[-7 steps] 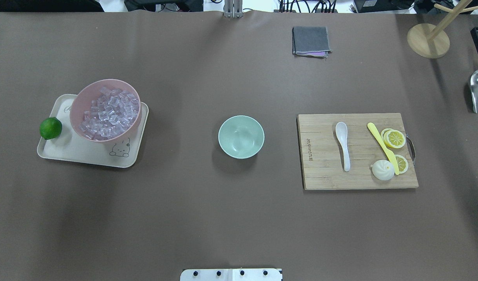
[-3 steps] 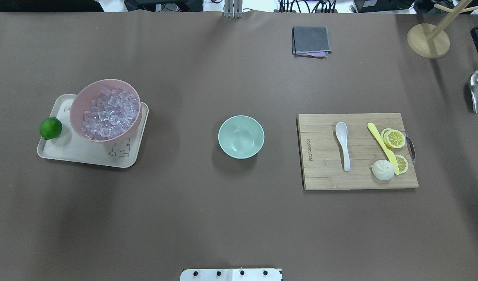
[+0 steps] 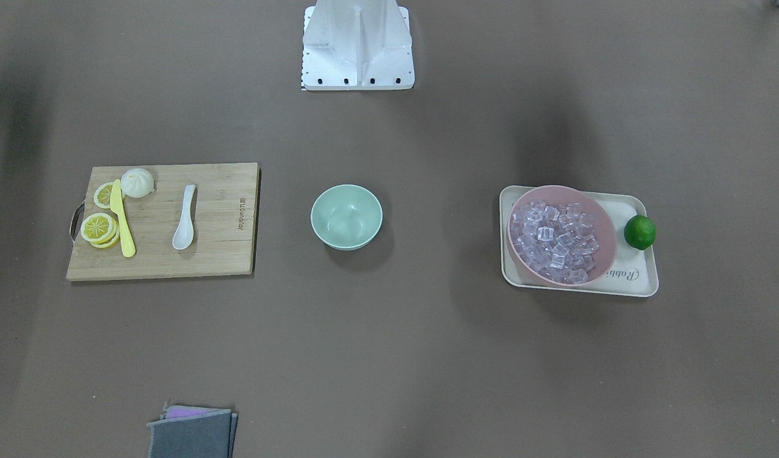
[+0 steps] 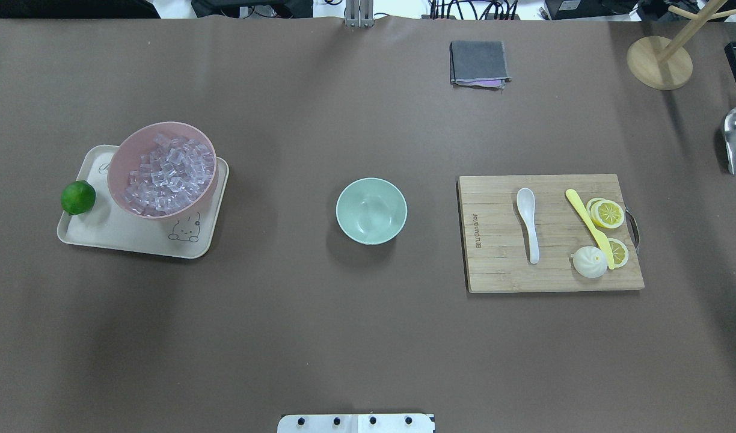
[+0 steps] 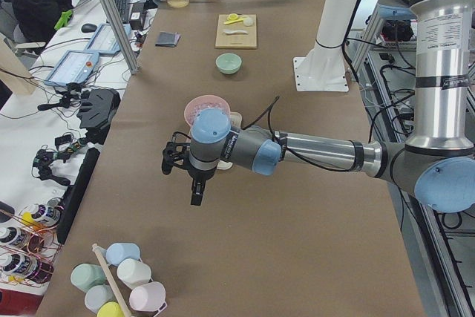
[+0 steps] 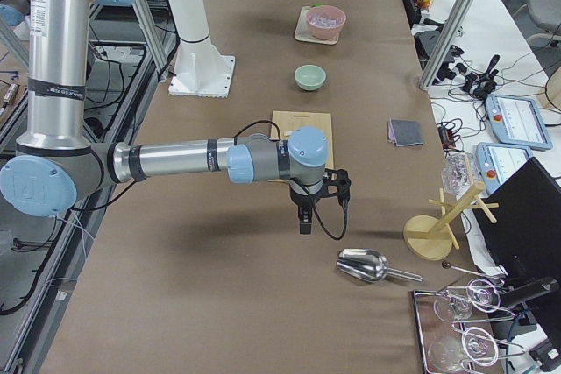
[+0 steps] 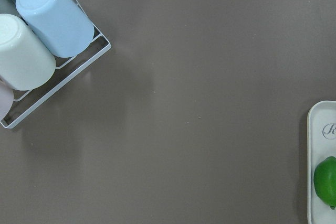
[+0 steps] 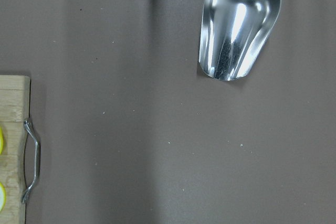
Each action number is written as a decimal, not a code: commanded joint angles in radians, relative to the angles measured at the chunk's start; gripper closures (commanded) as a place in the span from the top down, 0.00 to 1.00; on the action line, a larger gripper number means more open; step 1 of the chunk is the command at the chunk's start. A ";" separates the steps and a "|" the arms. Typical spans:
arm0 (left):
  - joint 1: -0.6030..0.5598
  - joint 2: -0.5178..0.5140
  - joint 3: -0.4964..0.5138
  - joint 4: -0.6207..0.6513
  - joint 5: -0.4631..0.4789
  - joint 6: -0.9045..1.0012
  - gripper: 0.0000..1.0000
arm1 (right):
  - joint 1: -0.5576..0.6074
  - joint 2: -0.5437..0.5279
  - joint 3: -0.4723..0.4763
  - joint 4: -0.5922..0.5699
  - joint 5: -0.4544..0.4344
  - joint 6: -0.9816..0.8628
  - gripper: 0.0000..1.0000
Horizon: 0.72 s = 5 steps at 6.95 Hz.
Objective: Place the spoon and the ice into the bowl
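Layout on the worktop (image 4: 368, 337) matches the overhead views from 1.0 s and 0.4 s ago: nothing there has shifted.

Green bowl (image 4: 371, 210) stands upright at the centre, with nothing in it. Spoon (image 4: 529, 224) lies on the cutting board (image 4: 494, 264) at the robot's right, scoop end pointing away from the robot, well apart from the green bowl. On the same board, further right: yellow knife (image 4: 587, 225), lemon slices (image 4: 608, 213), white bun (image 4: 589, 262).

Ice (image 4: 166, 173) is heaped in the pink bowl (image 4: 120, 159), which sits on a cream tray (image 4: 127, 243) at the robot's left. Lime (image 4: 78, 197) rests at the tray's outer edge.

Left end effector (image 5: 194, 187) hangs above bare worktop beyond the tray's end. Its wrist camera sees upturned cups (image 7: 52, 19) in a wire rack, plus the tray edge and lime. Right end effector (image 6: 304, 218) hangs past the cutting board's handle end, near a metal scoop (image 8: 239, 24) lying on the worktop. Both show only in the side views, so I cannot tell how far either is open. Neither is touching the spoon or the ice.
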<state>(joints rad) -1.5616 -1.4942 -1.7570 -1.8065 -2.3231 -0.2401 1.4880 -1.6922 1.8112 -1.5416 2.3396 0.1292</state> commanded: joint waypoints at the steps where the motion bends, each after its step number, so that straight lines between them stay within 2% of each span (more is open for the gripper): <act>1: 0.000 0.000 0.001 -0.002 -0.001 -0.002 0.98 | 0.000 0.006 0.004 0.000 0.001 0.001 1.00; 5: 0.006 0.000 0.020 -0.011 0.004 0.008 0.98 | 0.000 0.002 0.025 0.000 0.026 0.001 1.00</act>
<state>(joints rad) -1.5562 -1.4941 -1.7479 -1.8111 -2.3193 -0.2352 1.4880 -1.6890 1.8354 -1.5416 2.3597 0.1316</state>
